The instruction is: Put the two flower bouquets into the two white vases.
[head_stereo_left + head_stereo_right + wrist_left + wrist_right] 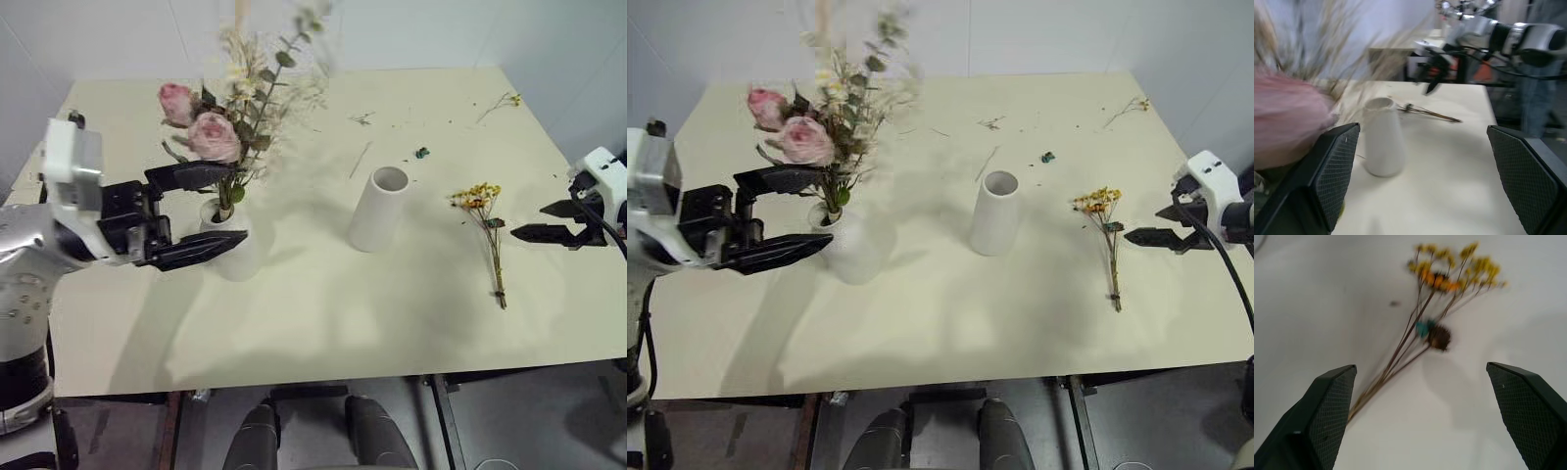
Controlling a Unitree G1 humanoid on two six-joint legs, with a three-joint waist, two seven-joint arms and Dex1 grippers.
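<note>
The big bouquet (217, 129) of pink roses, daisies and grasses stands in the squat white vase (245, 266) at the table's left. My left gripper (240, 204) is open beside that vase's neck, and in the left wrist view nothing lies between its fingers while the rose (1288, 117) sits off to one side. The straight white vase (379, 208) stands empty mid-table. The thin yellow sprig (487, 230) lies flat to its right. My right gripper (527, 221) hovers open just right of the sprig (1425, 328), pointing down at it without touching.
The cream table (323, 323) carries loose twigs (362, 119) and a dried bit (502, 102) near its far edge, plus a small teal scrap (421, 153). White walls close in behind and at the sides.
</note>
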